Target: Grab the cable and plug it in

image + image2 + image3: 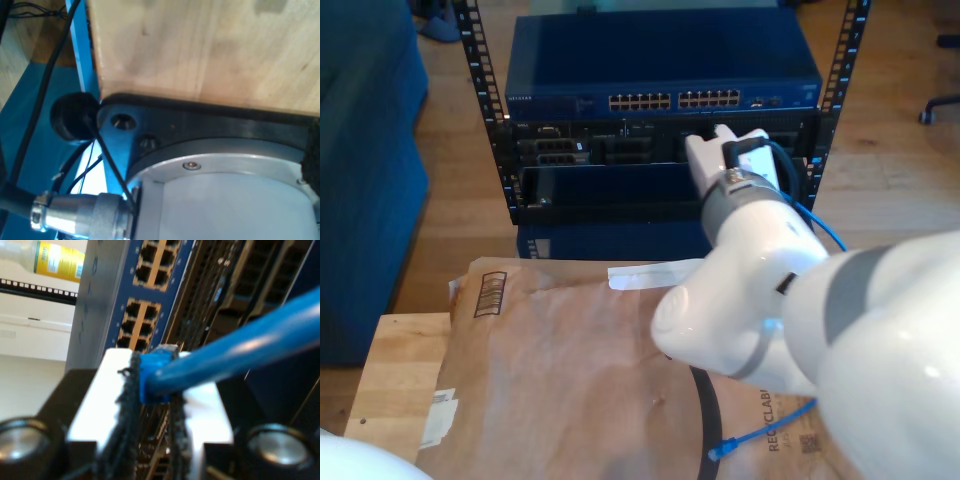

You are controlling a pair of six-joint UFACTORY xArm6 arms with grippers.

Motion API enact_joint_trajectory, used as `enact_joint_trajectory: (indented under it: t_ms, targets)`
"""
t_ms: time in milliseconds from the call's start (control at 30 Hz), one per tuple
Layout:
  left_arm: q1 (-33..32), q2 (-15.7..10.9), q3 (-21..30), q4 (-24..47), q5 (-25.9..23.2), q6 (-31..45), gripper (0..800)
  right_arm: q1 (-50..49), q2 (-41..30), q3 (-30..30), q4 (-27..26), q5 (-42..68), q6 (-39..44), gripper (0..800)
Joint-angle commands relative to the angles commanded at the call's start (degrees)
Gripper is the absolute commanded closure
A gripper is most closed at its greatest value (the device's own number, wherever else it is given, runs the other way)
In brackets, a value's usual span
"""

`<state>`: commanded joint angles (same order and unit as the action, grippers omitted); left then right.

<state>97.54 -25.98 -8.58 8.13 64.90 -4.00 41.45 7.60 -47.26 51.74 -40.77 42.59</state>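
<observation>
The cable [240, 347] is bright blue, and its blue-booted plug [156, 374] is pinched between the black pads of my second gripper [151, 395], which is shut on it. The plug tip sits close in front of the blue network switch [145, 305], just below its rows of open ports; I cannot tell whether it touches. In the exterior view my second gripper [732, 145] reaches up to the rack just under the switch [660, 70]. From there the cable [825, 225] trails down the exterior view's right, and its loose end [718, 452] lies on the brown paper.
Black rack rails [480, 90] flank the switch, with darker units [580, 150] below it. Brown packing paper [560, 370] covers a wooden table [395, 370]. A blue sofa [365, 150] stands at the exterior view's left. The first wrist view looks at a wooden tabletop [200, 45] and an arm base [225, 200].
</observation>
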Motion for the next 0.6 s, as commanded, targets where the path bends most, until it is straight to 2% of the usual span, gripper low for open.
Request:
enact_joint_trajectory:
  t_ms: [200, 367, 467, 600]
  targets:
    - [0.0, 0.09, 0.0, 0.0, 0.0, 0.0, 0, 2.11, -2.2, 0.0, -0.53, 0.0, -0.26, 800]
    - [0.0, 0.0, 0.0, 0.0, 0.0, 0.0, 0, 2.55, -4.04, 0.09, 0.09, -0.09, -5.1, 800]
    - [0.0, 0.0, 0.0, 0.0, 0.0, 0.0, 0, 5.01, -3.69, 2.55, 1.23, -1.05, -5.1, 800]
    - [0.0, 0.09, 0.0, 0.0, 0.0, 0.0, 0, 5.63, -2.64, 5.45, 4.04, -11.16, -5.1, 800]
